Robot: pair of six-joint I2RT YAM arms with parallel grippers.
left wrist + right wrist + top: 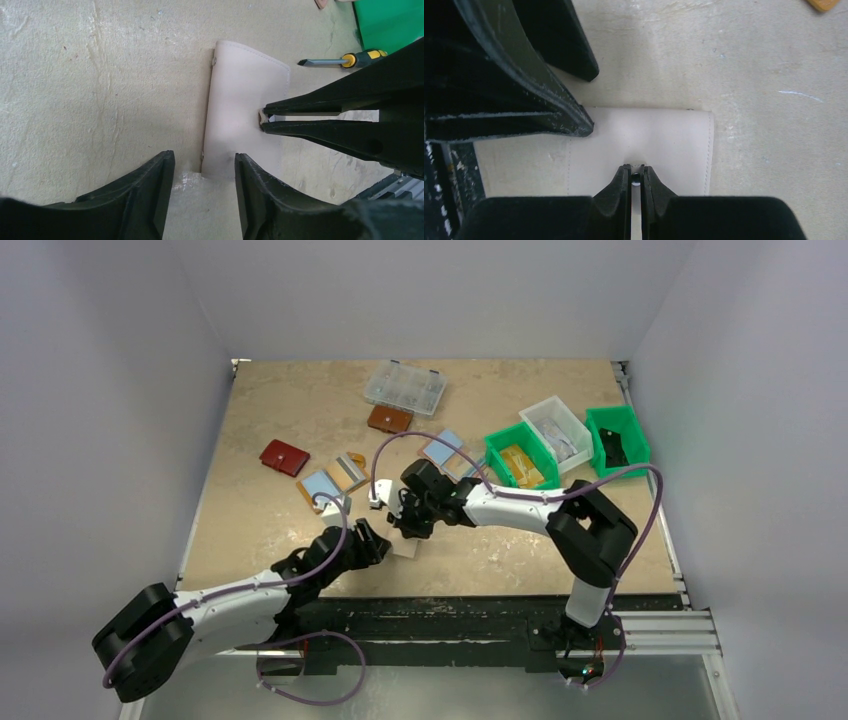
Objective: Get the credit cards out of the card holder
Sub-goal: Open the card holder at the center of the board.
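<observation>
- The left gripper (pixel 204 159) is standing partly open at the near end of the card holder (pixel 245 95), gripping nothing.
- The card holder is lying closed, near-centre on the table (pixel 100 100).
- The right gripper (pixel 635 174), almost closed, is pinching its tab from the right.
- A screwdriver (pixel 345 60) is lying just beyond; a green bin (pixel 505 432) and a red wallet (pixel 284 457) are sitting farther off.

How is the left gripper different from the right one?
The left gripper has its jaws apart; the right gripper has them almost shut. The left gripper grips nothing and straddles one end of the card holder; the right gripper pinches a small bit at its side edge. Both are black, and both are at the card holder.
</observation>
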